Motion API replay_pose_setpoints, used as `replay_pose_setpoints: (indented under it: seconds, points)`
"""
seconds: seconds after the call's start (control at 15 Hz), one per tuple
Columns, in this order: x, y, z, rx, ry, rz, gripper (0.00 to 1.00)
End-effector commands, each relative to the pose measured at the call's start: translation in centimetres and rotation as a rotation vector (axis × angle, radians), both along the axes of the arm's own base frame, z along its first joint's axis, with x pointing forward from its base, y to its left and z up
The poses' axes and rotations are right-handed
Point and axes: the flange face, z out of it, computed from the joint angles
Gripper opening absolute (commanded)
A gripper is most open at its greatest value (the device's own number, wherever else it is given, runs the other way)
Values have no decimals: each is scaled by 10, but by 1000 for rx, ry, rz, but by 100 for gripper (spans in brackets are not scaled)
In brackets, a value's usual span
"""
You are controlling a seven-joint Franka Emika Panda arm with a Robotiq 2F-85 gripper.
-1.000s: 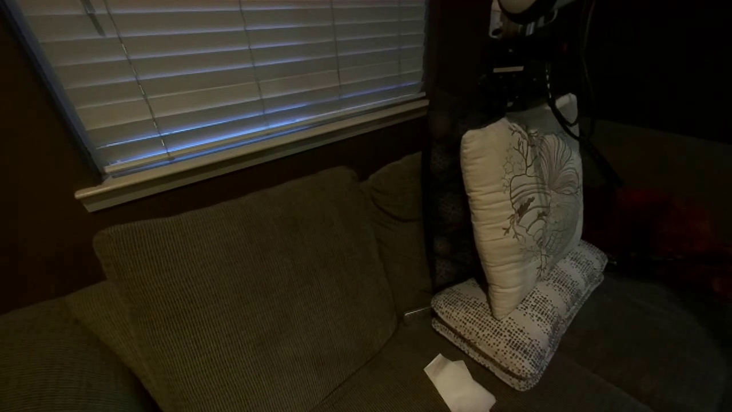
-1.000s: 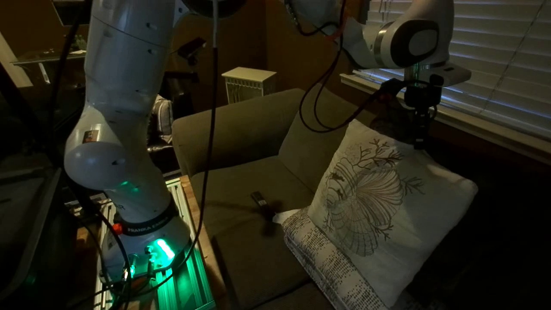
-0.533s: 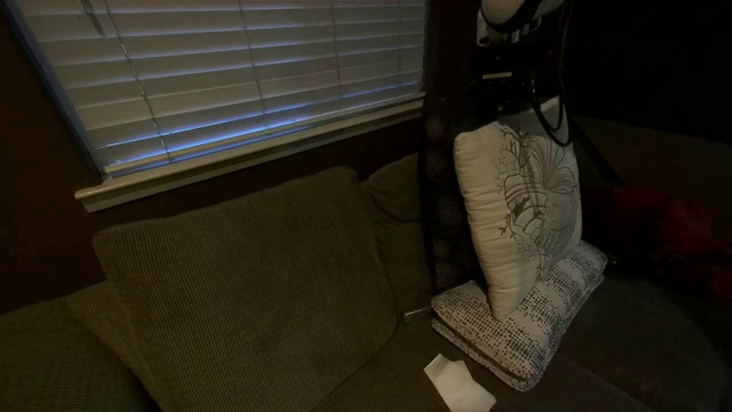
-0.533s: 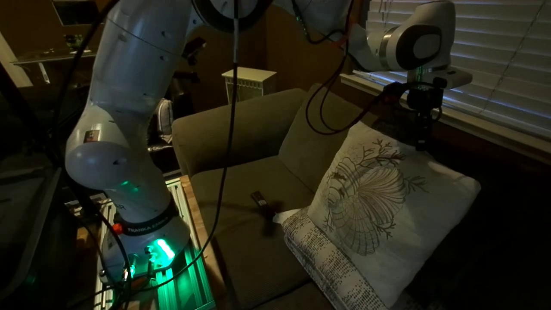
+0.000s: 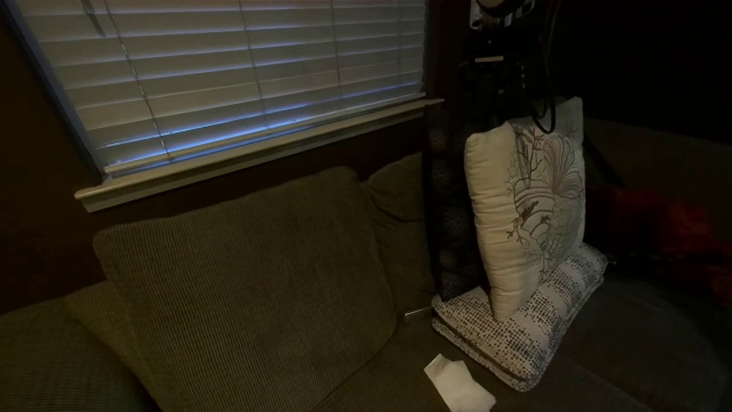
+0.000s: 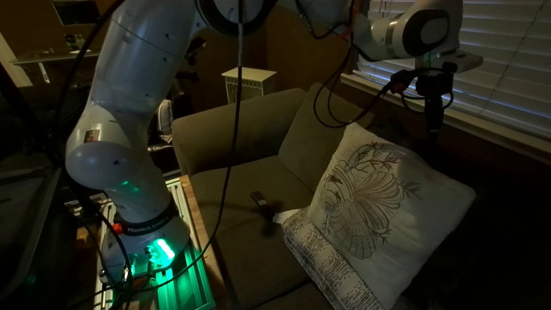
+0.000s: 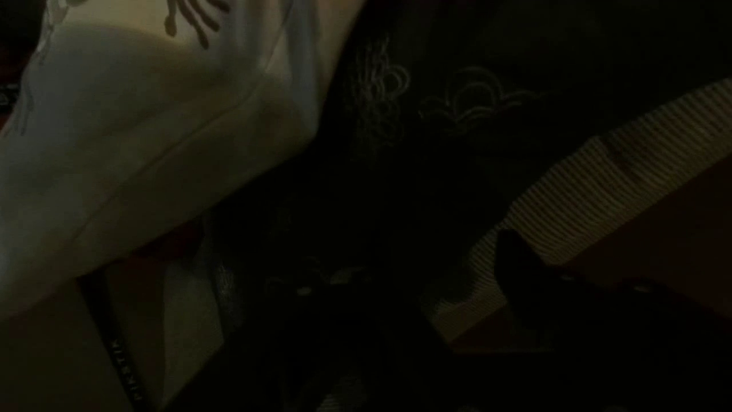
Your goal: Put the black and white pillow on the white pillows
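One soft-looking shell pillow (image 6: 387, 206), lower right: I'd pinch its top edge, and my gripper (image 6: 433, 133) is half open, holding nothing.

We saw the cream-white shell-and-coral-print pillow (image 6: 387, 211) standing tilted on edge | we found its base on the grey-speckled whitish cushion (image 5: 532, 337), which lay flat
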Motion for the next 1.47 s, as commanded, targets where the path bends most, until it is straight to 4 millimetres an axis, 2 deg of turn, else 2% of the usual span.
replay_pose_setpoints:
  seconds: [0.0,0.13,0.4,0.73,0.93,1.13,1.4]
  points:
    - [8,4,15,-12,-11,15,83]
    - [6,10,28,-20,-13,52,97]
    - [-14,29,59,-35,47,205,100]
    - [-73,55,121,-32,151,454,100]
    - [-110,66,148,-56,158,542,100]
    - [-141,76,160,-104,151,566,100]
    - [-174,89,159,-123,126,570,100]
